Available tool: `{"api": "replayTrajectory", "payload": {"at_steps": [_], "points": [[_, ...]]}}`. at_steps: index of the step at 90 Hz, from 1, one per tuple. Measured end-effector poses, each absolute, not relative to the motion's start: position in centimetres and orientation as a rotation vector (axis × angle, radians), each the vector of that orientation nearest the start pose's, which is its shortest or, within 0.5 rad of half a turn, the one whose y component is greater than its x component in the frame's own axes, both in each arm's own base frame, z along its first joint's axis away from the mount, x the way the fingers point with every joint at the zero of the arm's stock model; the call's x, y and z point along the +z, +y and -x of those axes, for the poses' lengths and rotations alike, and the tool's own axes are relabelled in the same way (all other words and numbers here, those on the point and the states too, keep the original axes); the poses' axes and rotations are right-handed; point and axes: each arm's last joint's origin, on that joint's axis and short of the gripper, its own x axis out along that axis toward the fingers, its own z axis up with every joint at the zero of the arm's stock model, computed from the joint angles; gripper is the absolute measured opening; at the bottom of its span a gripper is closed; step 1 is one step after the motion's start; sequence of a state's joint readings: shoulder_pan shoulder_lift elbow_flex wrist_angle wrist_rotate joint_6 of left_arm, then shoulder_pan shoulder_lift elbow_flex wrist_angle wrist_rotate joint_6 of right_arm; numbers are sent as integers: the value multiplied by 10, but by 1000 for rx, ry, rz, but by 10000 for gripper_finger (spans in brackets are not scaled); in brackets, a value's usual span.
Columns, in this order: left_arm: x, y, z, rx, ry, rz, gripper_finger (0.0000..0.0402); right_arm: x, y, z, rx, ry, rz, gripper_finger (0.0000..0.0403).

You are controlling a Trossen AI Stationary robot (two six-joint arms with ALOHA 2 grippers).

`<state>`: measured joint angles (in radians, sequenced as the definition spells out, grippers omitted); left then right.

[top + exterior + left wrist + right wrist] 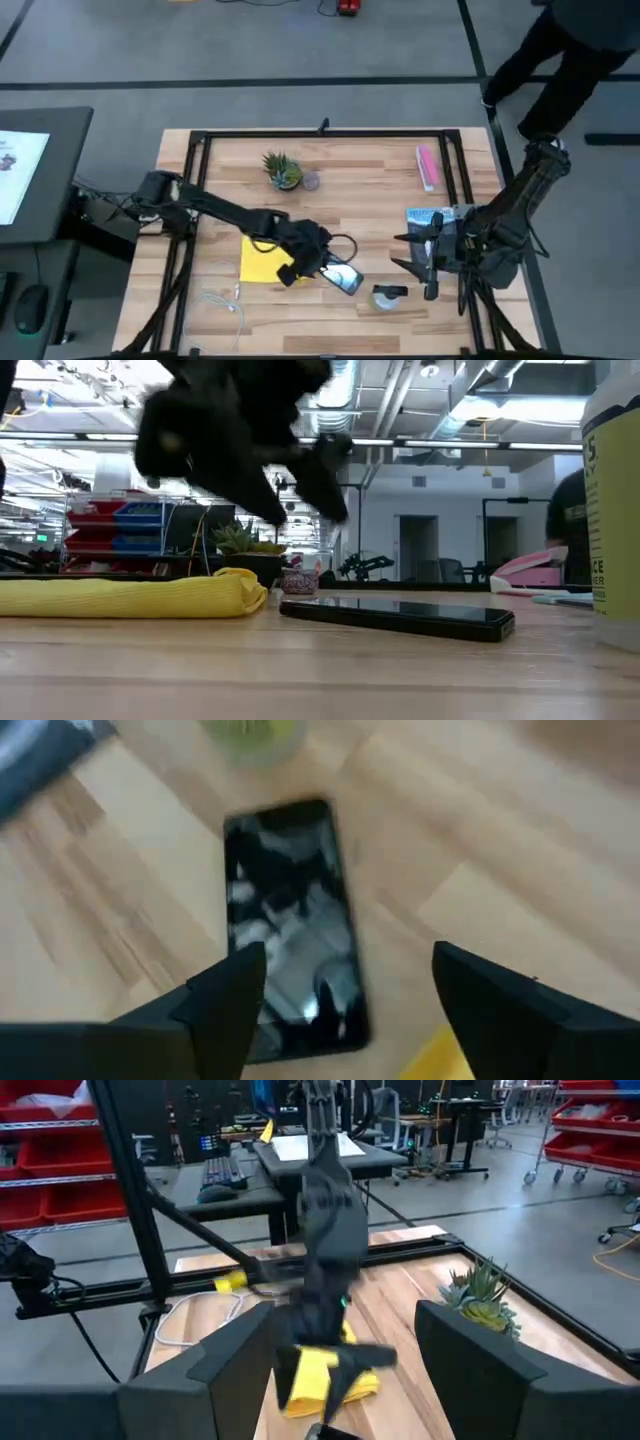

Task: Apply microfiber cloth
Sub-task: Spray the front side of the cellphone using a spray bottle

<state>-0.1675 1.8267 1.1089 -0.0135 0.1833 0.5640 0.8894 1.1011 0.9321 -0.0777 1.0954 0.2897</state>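
2 arms are over the table (340, 170) on my feeds. From the high view, my left gripper (312, 262) sits near the middle of the table, right at the cloth's inner edge and just beside the phone (342, 278). Its fingers (225, 1005) stand spread apart with nothing between them; in the left wrist view I look straight down past them onto the phone's dark screen, with a sliver of yellow showing near one finger.

The cloth (264, 260) lies flat on the wood, left of centre, partly under the left arm. In the low view it is a long yellow fold (130, 598) resting on the table, its rounded end close to the phone (400, 616) but I cannot tell whether they touch. The phone lies flat, screen up.

My right gripper (425, 262) waits over the right side of the table, fingers (235, 1370) wide apart and holding nothing, pointed across toward the left arm.

1 small plant (282, 170) stands toward the back of the table, and a pink packet (427, 166) lies at the back right. 1 small round item (385, 297) sits near the front, right of the phone. A white cable (222, 300) curls at the front left. A person (560, 60) stands beyond the table's back right corner
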Motion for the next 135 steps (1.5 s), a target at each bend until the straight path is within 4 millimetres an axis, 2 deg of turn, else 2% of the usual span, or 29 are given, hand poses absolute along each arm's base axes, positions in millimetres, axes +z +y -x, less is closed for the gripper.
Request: {"api": "replayTrajectory", "payload": {"at_steps": [29, 42, 61, 88, 103, 111, 119, 135], "points": [[142, -46, -412, -432, 727, -345, 293, 334, 162, -165, -226, 122, -71, 230], [121, -41, -418, -398, 783, -290, 293, 330, 161, -164, -233, 141, -92, 230], [113, -33, -418, -292, 835, -325, 290, 327, 161, -163, -240, 155, -108, 230], [147, -1, -407, -103, 877, -410, 281, 327, 160, -164, -245, 155, -113, 230], [173, 12, -395, -59, 887, -379, 278, 328, 148, -174, -321, 131, -251, 230], [191, 10, -385, -65, 897, -365, 278, 329, 131, -182, -346, 142, -334, 230], [205, 2, -376, -87, 914, -370, 275, 332, 106, -188, -345, 200, -398, 230], [210, -18, -351, -112, 985, -314, 254, 340, 47, -192, -386, 298, -499, 230]]}}
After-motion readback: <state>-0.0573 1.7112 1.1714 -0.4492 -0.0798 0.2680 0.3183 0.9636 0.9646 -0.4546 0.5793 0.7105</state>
